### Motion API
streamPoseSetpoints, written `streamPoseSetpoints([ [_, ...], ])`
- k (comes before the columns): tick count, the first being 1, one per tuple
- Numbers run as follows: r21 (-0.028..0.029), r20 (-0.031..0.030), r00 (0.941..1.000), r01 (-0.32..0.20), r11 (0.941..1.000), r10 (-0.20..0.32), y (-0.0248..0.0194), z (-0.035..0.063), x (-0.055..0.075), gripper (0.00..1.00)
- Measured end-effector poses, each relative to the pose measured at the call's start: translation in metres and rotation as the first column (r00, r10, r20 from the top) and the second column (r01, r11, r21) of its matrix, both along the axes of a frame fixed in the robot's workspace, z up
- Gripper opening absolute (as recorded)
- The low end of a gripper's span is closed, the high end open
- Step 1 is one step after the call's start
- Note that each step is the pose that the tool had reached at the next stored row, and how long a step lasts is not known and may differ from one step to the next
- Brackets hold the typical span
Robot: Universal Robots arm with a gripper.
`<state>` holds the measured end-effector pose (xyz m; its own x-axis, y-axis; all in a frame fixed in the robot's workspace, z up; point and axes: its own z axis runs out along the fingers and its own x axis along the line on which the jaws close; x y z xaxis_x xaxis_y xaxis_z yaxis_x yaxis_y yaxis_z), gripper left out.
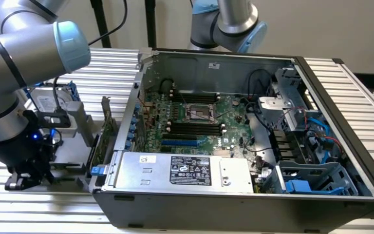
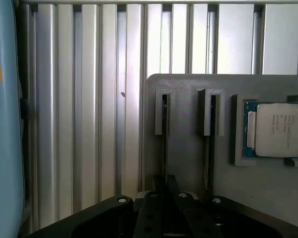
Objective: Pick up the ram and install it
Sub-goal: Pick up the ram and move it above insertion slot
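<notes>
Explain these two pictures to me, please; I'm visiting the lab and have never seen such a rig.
The grey-and-blue jointed tube is a robot arm. One picture comes from a camera off the arm. The other comes from a camera on its wrist, looking down past the gripper. On the ribbed table lies an open computer case. Beside it, at the exterior view's left, is a grey holder with two slots and a pocket with a processor. A thin memory stick, the ram, stands on edge in the slot farther from the processor. The gripper looks shut on it, and the stick sits in its slot. A second stick fills the other slot.
</notes>
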<state>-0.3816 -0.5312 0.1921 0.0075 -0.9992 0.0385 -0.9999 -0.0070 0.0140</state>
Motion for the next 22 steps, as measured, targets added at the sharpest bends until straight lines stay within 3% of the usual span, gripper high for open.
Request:
streamPoseSetpoints([
  [7,0.0000,-0.0017,1.0000,0.000,1.0000,0.000,0.0000,0.0066,0.000,0.14],
  [12,-0.0001,-0.0034,1.0000,0.000,1.0000,0.000,0.0000,0.0165,0.000,0.14],
  [22,-0.0001,-0.0083,1.0000,0.000,1.0000,0.000,-0.0001,0.0579,0.002,0.14],
])
